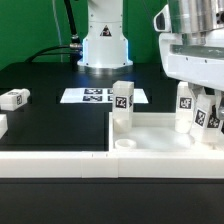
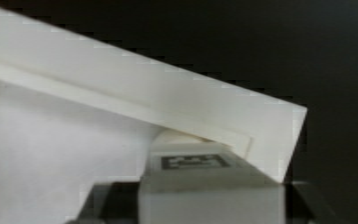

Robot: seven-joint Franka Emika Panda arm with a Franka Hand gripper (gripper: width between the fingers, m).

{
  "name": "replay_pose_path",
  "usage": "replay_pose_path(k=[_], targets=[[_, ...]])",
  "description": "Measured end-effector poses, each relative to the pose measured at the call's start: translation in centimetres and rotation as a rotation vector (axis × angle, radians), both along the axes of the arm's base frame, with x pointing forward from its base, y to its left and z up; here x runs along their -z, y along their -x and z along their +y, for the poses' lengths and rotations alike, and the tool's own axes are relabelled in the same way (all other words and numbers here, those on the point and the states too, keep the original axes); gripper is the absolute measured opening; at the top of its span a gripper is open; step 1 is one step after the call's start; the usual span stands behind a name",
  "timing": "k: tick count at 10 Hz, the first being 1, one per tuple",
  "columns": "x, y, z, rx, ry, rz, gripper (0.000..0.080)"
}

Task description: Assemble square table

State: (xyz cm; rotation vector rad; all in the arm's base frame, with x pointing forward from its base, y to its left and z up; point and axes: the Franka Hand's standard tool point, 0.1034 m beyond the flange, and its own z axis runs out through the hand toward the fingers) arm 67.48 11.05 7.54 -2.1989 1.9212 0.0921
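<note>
The square table's white top (image 1: 160,148) lies at the exterior view's right; in the wrist view it is a wide tilted slab (image 2: 87,120). Two white tagged legs stand upright on it, one at its far left corner (image 1: 122,104), one further right (image 1: 185,108). My gripper (image 1: 206,100) hangs over the top's near right corner, shut on a third tagged leg (image 1: 205,116). In the wrist view this leg (image 2: 197,168) sits between the dark fingers (image 2: 115,202) of the gripper (image 2: 204,205), its end at a corner recess of the top.
A loose tagged leg (image 1: 14,98) lies on the black table at the exterior view's left, another white part (image 1: 2,125) at the very edge. The marker board (image 1: 100,96) lies before the robot's base (image 1: 104,45). A long white border wall (image 1: 55,165) runs along the front.
</note>
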Motion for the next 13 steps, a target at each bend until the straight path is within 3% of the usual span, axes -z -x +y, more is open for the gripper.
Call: replay_pose_path(k=[1, 4, 5, 6, 7, 8, 9, 13], targets=[[0.15, -0.16, -0.37, 0.168, -0.051, 0.001, 0.0293], [0.18, -0.29, 0.19, 0.351, -0.108, 0.026, 0.0293], [0.18, -0.28, 0.21, 0.320, -0.104, 0.018, 0.0374], [0.18, -0.28, 0.23, 0.283, -0.099, 0.009, 0.0511], [0.18, -0.28, 0.25, 0.277, -0.099, 0.008, 0.0511], [0.24, -0.20, 0.19, 0.170, -0.081, -0.009, 0.0621], [0.47, 0.10, -0.03, -0.139, -0.022, -0.031, 0.0641], [0.22, -0.08, 0.22, -0.409, 0.007, -0.089, 0.0648]])
